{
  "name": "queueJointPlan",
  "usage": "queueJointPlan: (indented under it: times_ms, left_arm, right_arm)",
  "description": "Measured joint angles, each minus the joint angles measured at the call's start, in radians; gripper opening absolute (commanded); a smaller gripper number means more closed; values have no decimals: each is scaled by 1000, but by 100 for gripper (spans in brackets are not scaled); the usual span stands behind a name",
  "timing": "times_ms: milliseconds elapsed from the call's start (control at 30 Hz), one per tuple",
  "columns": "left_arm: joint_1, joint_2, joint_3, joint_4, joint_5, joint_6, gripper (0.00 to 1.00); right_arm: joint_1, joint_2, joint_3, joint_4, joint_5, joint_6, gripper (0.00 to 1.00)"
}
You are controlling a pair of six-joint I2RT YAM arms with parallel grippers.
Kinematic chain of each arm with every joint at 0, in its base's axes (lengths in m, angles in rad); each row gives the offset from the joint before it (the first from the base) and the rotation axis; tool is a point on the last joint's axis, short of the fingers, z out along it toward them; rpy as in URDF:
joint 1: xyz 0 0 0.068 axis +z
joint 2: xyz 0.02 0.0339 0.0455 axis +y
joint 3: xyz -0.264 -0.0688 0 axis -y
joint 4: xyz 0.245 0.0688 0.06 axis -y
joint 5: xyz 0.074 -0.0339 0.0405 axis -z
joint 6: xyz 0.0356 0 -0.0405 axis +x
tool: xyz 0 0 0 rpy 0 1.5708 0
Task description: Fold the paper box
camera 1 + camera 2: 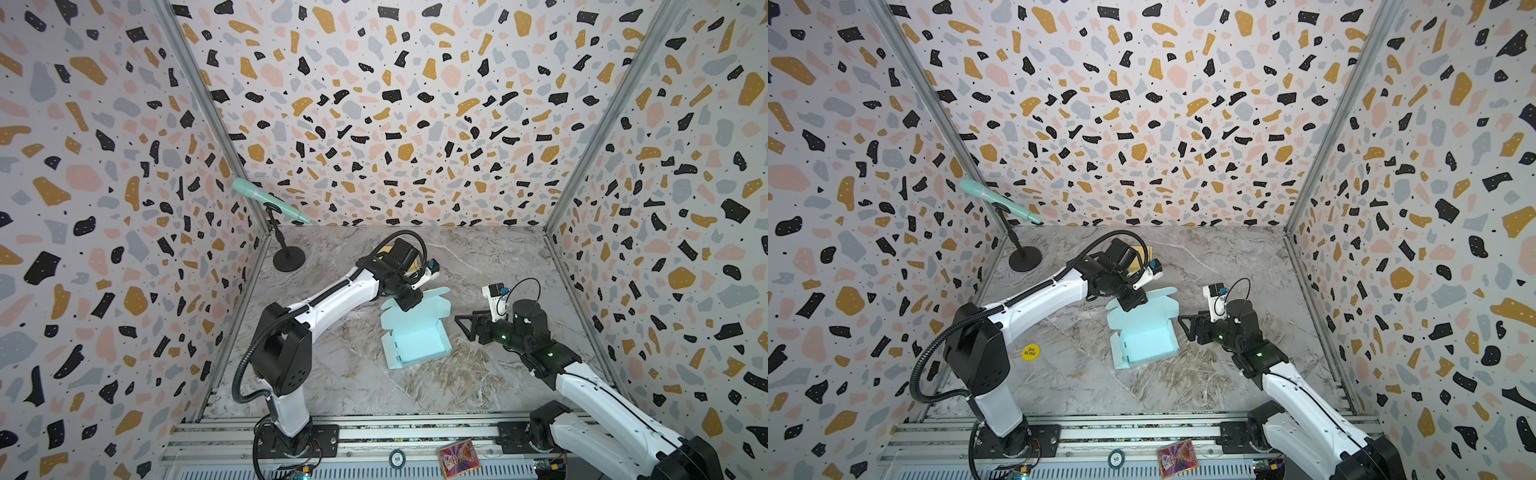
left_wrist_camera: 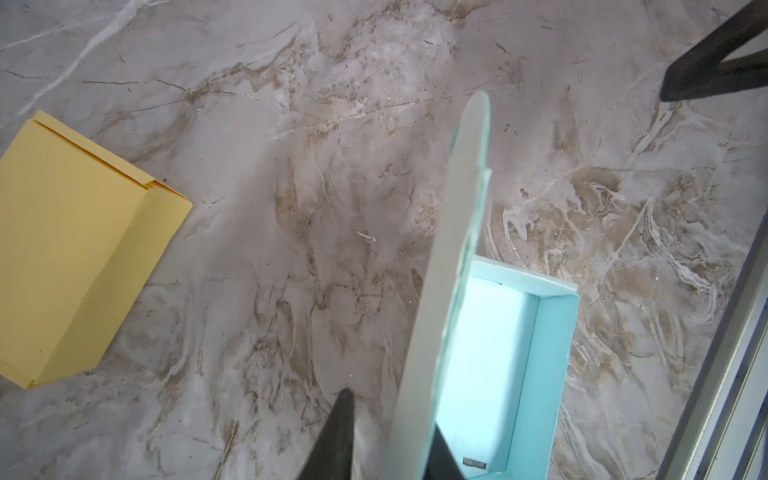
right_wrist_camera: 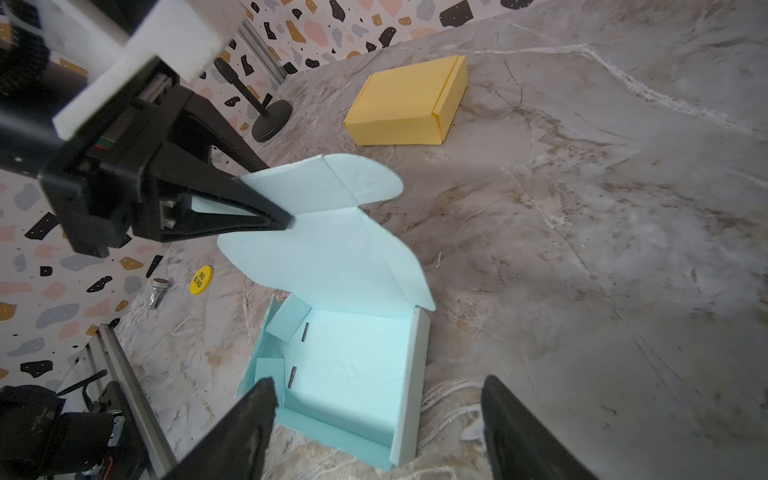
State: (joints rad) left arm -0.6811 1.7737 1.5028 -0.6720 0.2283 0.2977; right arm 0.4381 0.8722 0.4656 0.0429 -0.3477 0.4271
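The light blue paper box (image 1: 419, 345) (image 1: 1146, 338) lies mid-table, its tray (image 3: 349, 374) only partly formed and open upward. Its lid (image 3: 332, 249) (image 1: 436, 302) stands raised at the far side. My left gripper (image 1: 407, 304) (image 1: 1133, 305) (image 3: 278, 195) is shut on the lid's far edge. In the left wrist view the lid (image 2: 449, 270) runs edge-on between the fingers of the left gripper (image 2: 390, 411). My right gripper (image 1: 463, 328) (image 1: 1185, 328) (image 3: 378, 384) hovers open just right of the tray's right wall, touching nothing.
A folded yellow box (image 3: 407, 104) (image 2: 75, 249) sits at the back, partly hidden by the left arm in both top views. A microphone on a stand (image 1: 270, 203) occupies the back left corner. A yellow disc (image 1: 1030, 352) and a small metal piece (image 3: 157, 289) lie at the left.
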Motion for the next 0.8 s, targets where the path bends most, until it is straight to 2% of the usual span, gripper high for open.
queueJointPlan:
  times_ms: [267,467,667,800]
  left_arm:
    - [0,-41,-33,6,-24,-16,1]
    - [0,-102,-94,35,-46,-79,0]
    - [0,-204,-184,139,-109,-246,0]
    - [0,-310,-317,305,-171,-447,0]
  right_arm:
    - [0,0,0,-1,6,3,78]
    - [0,0,0,-14,28,18,78]
    - [-2,-24,0,-30,53,49,80]
    - [-16,-45,0,-38,58,86,83]
